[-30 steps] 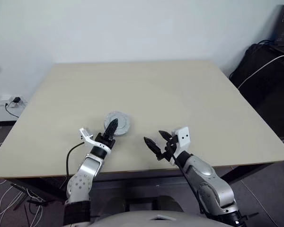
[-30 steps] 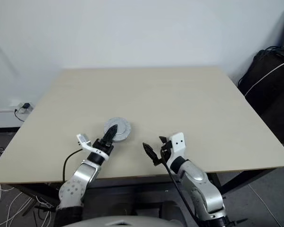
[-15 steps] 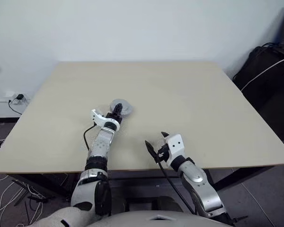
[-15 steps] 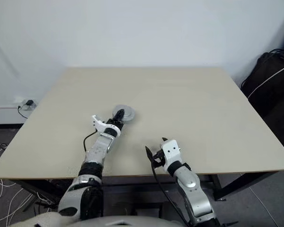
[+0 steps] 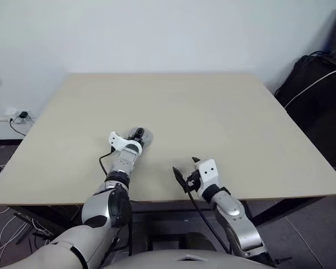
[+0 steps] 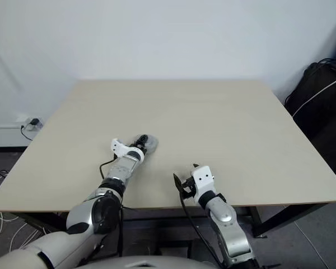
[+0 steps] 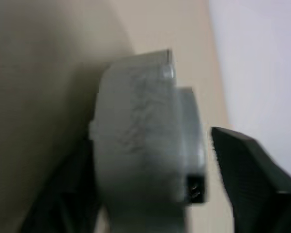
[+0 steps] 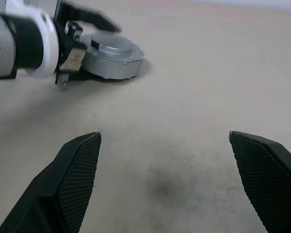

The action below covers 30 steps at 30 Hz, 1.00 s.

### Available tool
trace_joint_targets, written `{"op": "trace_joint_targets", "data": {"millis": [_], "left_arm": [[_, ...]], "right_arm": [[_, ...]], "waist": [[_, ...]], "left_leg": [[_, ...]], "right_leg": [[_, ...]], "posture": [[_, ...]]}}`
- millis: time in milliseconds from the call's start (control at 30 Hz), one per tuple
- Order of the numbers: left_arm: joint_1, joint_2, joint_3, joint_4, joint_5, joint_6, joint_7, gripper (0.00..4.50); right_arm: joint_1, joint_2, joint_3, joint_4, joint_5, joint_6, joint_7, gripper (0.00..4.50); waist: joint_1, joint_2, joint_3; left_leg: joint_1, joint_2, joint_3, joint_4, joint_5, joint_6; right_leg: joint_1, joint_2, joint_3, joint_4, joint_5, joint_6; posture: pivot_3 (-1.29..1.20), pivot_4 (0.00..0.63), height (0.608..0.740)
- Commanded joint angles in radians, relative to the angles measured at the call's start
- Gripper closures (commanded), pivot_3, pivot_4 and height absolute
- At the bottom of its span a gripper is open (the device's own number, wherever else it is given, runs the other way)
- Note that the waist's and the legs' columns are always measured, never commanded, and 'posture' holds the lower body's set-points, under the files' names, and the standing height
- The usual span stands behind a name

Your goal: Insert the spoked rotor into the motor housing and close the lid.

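The round grey motor housing [image 5: 143, 135] rests on the tan table [image 5: 224, 112], left of centre. A smooth light-grey lid [image 8: 109, 46] sits on top of it. My left gripper [image 5: 138, 134] is open, with one black finger on each side of the housing [image 7: 136, 136]. A gap shows between one finger [image 7: 247, 170] and the housing wall. My right gripper [image 5: 186, 170] hovers open and empty near the table's front edge, to the right of the housing [image 8: 111, 58]. The spoked rotor is hidden.
The table's front edge runs just under my right gripper. A black bag with cables [image 5: 313, 84] stands beyond the table's right side. A wall socket with a plug [image 5: 14, 117] is low on the left.
My left arm has stretched forward with the housing and lowered it to the table. Its fingers have spread apart. The head view has shifted. The right gripper has hardly moved.
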Motion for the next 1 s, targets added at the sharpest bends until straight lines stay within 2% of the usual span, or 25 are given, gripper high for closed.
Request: {"op": "trace_joint_targets", "data": {"millis": [33, 133, 200, 400, 467, 567, 667, 833, 1000], "left_arm": [[0.032, 0.007, -0.002, -0.037, 0.045, 0.022, 0.059, 0.02], [0.122, 0.009, -0.042, -0.121, 0.097, 0.105, 0.120, 0.02], [0.199, 0.008, -0.069, -0.213, 0.119, 0.184, 0.157, 0.02], [0.474, 0.021, -0.157, -0.584, 0.162, 0.420, 0.234, 0.02], [0.567, 0.030, -0.214, -0.722, 0.198, 0.435, 0.214, 0.02], [0.707, 0.054, -0.341, -0.902, 0.304, 0.335, 0.123, 0.02], [0.816, 0.062, -0.435, -0.989, 0.428, 0.175, 0.096, 0.02], [0.922, 0.075, -0.565, -1.011, 0.693, -0.094, 0.171, 0.02], [0.940, 0.065, -0.601, -0.963, 0.818, -0.315, 0.223, 0.02]], "right_arm": [[-0.008, 0.007, -0.014, -0.041, 0.021, 0.022, 0.010, 0.00], [-0.006, 0.014, -0.019, -0.041, 0.029, 0.039, 0.010, 0.00], [-0.006, 0.017, -0.020, -0.039, 0.032, 0.044, 0.013, 0.00], [-0.017, 0.029, -0.029, -0.028, 0.047, 0.078, 0.020, 0.00], [-0.016, 0.034, -0.037, -0.027, 0.060, 0.088, 0.022, 0.00], [-0.010, 0.049, -0.058, -0.022, 0.071, 0.074, 0.012, 0.00], [0.002, 0.059, -0.075, -0.005, 0.046, 0.014, -0.015, 0.00], [0.026, 0.082, -0.118, 0.046, 0.021, -0.119, -0.072, 0.00], [0.052, 0.130, -0.194, 0.136, -0.032, -0.377, -0.194, 0.00]], "waist": [[-0.003, 0.001, -0.004], [-0.016, 0.002, -0.007], [-0.027, 0.003, -0.008], [-0.061, 0.004, -0.014], [-0.066, 0.005, -0.016], [-0.073, 0.007, -0.017], [-0.068, 0.009, -0.019], [-0.041, 0.008, -0.016], [-0.004, 0.007, -0.007]], "left_leg": [[0.001, 0.000, 0.000, 0.000, 0.000, 0.001], [0.005, 0.000, 0.001, -0.001, -0.002, 0.003], [0.013, 0.001, 0.002, -0.003, -0.003, 0.003], [0.037, 0.003, 0.002, -0.006, -0.012, -0.002], [0.043, 0.004, 0.002, -0.006, -0.015, -0.002], [0.048, 0.007, 0.002, -0.008, -0.020, -0.003], [0.048, 0.009, 0.002, -0.011, -0.024, -0.005], [0.043, 0.009, 0.002, -0.014, -0.026, -0.006], [0.033, 0.008, 0.002, -0.011, -0.026, -0.004]], "right_leg": [[0.001, 0.000, 0.000, 0.000, 0.000, 0.000], [0.004, 0.000, 0.002, 0.003, -0.001, 0.001], [0.013, 0.000, 0.003, 0.004, -0.005, 0.003], [0.032, 0.001, 0.004, 0.007, -0.014, 0.003], [0.036, 0.001, 0.006, 0.008, -0.018, 0.002], [0.039, 0.003, 0.007, 0.009, -0.024, 0.000], [0.036, 0.005, 0.008, 0.010, -0.029, -0.003], [0.030, 0.005, 0.008, 0.009, -0.032, -0.004], [0.022, 0.004, 0.007, 0.010, -0.031, -0.002]], "posture": [[0.00, 0.000, 0.740], [0.00, 0.000, 0.740], [0.00, 0.000, 0.740], [0.00, 0.000, 0.740], [0.00, 0.000, 0.740], [0.00, 0.000, 0.740], [0.00, 0.000, 0.740], [0.00, 0.000, 0.740], [0.00, 0.000, 0.740]]}}
